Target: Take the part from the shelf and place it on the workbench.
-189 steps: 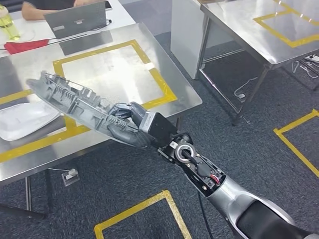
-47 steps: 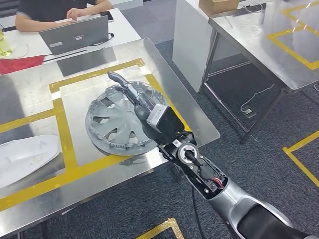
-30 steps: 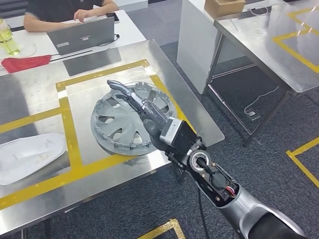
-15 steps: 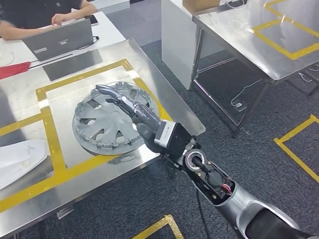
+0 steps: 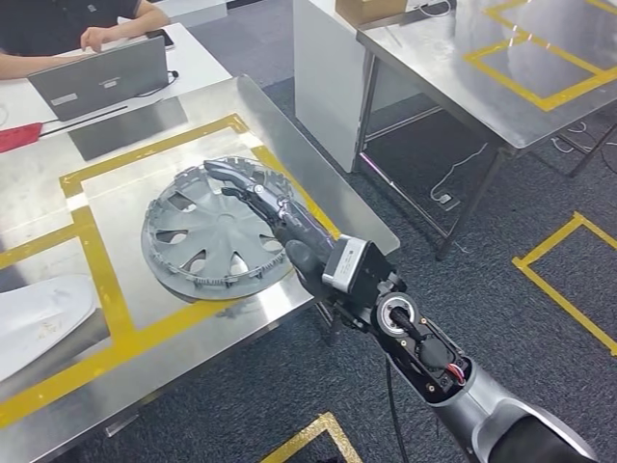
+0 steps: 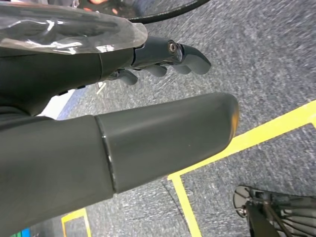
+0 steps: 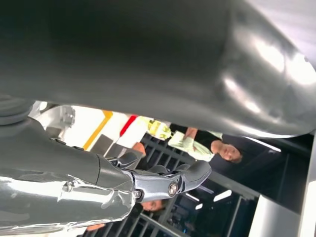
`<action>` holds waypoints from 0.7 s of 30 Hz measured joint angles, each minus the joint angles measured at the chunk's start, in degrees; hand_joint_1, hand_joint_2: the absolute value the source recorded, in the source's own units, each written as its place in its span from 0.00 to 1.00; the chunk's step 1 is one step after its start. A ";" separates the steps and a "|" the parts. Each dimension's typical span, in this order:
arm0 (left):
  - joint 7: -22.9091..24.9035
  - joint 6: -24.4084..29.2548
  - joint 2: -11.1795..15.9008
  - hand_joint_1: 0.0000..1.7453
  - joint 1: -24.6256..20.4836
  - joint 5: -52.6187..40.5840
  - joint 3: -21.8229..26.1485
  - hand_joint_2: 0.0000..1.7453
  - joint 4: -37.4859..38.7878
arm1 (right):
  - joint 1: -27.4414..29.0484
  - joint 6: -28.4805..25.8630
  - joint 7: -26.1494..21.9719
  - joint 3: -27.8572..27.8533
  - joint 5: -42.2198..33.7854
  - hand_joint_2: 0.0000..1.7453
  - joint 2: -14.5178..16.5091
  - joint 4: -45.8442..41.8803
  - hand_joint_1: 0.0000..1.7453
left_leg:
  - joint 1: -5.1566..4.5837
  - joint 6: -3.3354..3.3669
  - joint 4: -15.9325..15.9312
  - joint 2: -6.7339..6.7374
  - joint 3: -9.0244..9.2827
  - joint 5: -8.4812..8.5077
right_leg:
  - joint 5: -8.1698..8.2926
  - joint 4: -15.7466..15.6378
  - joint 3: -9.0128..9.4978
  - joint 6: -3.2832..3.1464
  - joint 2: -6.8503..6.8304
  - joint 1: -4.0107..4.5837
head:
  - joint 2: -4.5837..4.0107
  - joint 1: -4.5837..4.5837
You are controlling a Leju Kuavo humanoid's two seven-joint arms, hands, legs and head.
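Round grey plastic wheel cover (image 5: pixel 207 231) lies flat on shiny metal worktop (image 5: pixel 306 135), centre left of frame. Right hand (image 5: pixel 280 207) above it, fingers spread, holding nothing. Placing looks done; next, pull arm away.

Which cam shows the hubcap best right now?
Head view: the whole hubcap lies flat inside the workbench's yellow square, right hand above it. Wrist views are mostly hand; I can't identify the hubcap in them.

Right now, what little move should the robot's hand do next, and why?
Probably pull the right hand back toward the robot. The hubcap already lies flat on the workbench inside the yellow tape square, and the fingers are stretched out over it, not gripping.
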 joint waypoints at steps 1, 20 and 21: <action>0.00 -0.01 -0.07 0.00 -0.01 0.00 0.00 0.00 0.00 | -0.04 0.07 0.00 -0.07 0.08 0.00 -0.01 -0.10 0.00 | -0.21 -0.05 0.06 0.33 0.11 -0.12 | 1.54 -3.95 1.79 -0.52 -0.97 0.42 | 0.00 0.04; 0.22 0.02 0.10 0.00 0.01 0.00 -0.04 0.00 0.00 | 0.84 0.66 -0.52 -0.35 0.67 0.00 -0.72 -0.41 0.00 | 0.89 -1.61 1.15 -4.16 -0.98 -0.08 | 3.19 -8.13 2.60 -0.09 5.73 -0.10 | 0.00 -2.27; 0.23 0.02 0.04 0.00 -0.07 0.00 -0.04 0.00 0.00 | 0.84 0.75 -0.58 -0.38 0.67 0.00 -0.78 -0.41 0.00 | 0.86 -1.19 1.09 -3.77 -0.96 -0.01 | 3.02 -7.91 2.50 0.21 5.57 -0.17 | 0.00 -2.15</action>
